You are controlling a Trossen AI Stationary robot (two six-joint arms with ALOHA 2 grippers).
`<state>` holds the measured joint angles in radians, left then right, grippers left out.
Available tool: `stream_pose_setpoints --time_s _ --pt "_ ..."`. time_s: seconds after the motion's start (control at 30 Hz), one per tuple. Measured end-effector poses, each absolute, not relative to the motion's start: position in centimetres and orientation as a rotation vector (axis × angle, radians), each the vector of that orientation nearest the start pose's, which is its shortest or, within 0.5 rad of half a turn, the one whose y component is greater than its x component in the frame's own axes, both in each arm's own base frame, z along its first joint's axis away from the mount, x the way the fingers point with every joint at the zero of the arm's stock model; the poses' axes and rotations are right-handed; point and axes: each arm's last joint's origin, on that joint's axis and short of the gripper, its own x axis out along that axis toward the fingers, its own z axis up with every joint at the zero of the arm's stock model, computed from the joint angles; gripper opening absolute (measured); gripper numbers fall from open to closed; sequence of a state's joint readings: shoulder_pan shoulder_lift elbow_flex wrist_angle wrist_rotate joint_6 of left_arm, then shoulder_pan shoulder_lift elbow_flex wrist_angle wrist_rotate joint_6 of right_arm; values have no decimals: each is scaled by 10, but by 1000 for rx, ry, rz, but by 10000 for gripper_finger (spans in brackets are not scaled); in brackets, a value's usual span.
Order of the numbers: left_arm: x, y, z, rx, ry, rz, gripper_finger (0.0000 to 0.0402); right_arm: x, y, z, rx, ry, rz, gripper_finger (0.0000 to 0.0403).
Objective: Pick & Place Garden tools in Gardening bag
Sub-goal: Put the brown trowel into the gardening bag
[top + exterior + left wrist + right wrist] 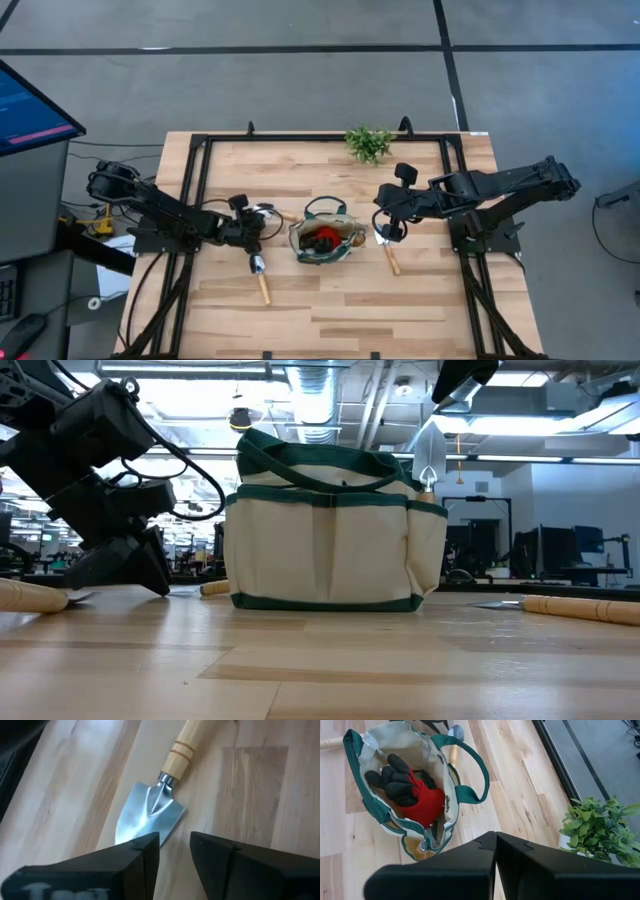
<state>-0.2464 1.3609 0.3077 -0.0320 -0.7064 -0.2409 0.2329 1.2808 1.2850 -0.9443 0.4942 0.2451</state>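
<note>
The gardening bag (322,238) stands upright at the table's middle, a red-and-black glove (410,790) inside it. A trowel's silver blade (428,460) sticks up from one of its outer pockets. My left gripper (175,847) is low over the table left of the bag. It is open, and its fingers stand just short of the blade tip of a trowel (150,812) lying flat, handle (182,747) pointing away. Nothing is between the fingers. My right gripper (495,847) hangs shut and empty in the air just right of the bag. Another trowel (388,252) lies right of the bag.
A wooden handle (278,214) lies between my left gripper and the bag. A leafy green plant (369,142) stands at the table's far edge. A black frame (195,190) runs along the table's sides. Bare wood lies in front of the bag.
</note>
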Motion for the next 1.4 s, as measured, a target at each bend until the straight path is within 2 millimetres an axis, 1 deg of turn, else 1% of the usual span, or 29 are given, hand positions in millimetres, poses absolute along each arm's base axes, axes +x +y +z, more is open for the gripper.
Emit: stream_pose_setpoints --time_s 0.2,0.4,0.73,0.97,1.07,1.2,1.3,1.4 --pt "180 -27 99 266 910 499 101 241 43 342 -108 841 -346 0" --pt "178 -25 97 317 913 523 102 241 43 342 -107 841 -346 0" --pt "169 -17 88 269 839 563 101 242 43 343 -103 832 -345 0" --pt "171 -10 89 267 834 582 101 242 43 343 -103 830 -345 0" --pt "173 -7 89 280 834 573 91 242 43 343 -103 830 -345 0" --pt "174 -7 90 285 829 556 62 242 43 343 -102 831 -344 0" --pt "177 -9 92 275 797 545 43 242 43 343 -97 834 -335 0" --pt "184 -16 98 276 763 517 29 242 44 343 -93 837 -325 0"
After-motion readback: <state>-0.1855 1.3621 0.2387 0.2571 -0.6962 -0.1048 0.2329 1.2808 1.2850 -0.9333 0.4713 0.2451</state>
